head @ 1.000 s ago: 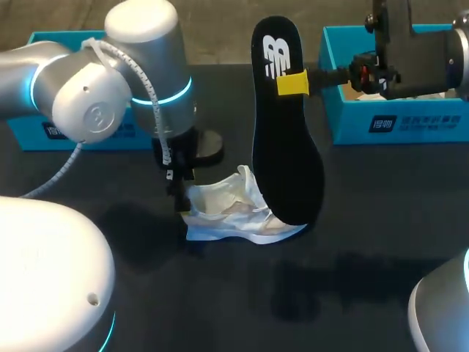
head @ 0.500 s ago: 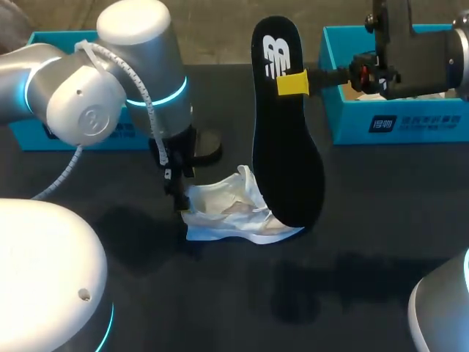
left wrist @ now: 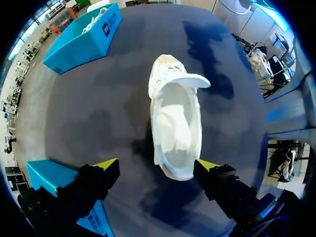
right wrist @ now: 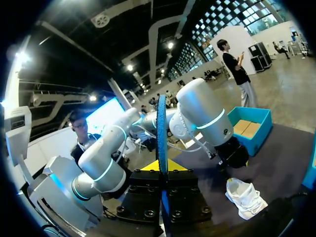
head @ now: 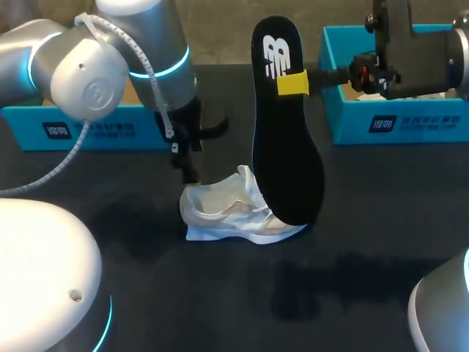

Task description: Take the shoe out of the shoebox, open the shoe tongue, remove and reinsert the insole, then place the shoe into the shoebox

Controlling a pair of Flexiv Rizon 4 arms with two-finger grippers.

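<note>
A white shoe [head: 233, 211] lies on the black table, its tongue pulled up; the left wrist view looks straight down into its opening [left wrist: 175, 118]. My left gripper [head: 192, 163] hangs open just above the heel end, yellow fingertips [left wrist: 106, 164] spread to either side of the heel, touching nothing. My right gripper [head: 292, 83] is shut on the black insole [head: 286, 139], holding it upright high above the table, lower tip well clear of the shoe. In the right wrist view the insole [right wrist: 162, 128] shows edge-on between the shut fingers. The blue shoebox [head: 396, 121] stands at the back right.
A second blue box part [head: 80, 126] lies at the back left behind my left arm, also seen as a blue box [left wrist: 83, 43] in the left wrist view. The near half of the black table [head: 293, 293] is bare.
My left arm has lifted up and back from the shoe's heel, gripper still open. The right arm and the insole have stayed put.
</note>
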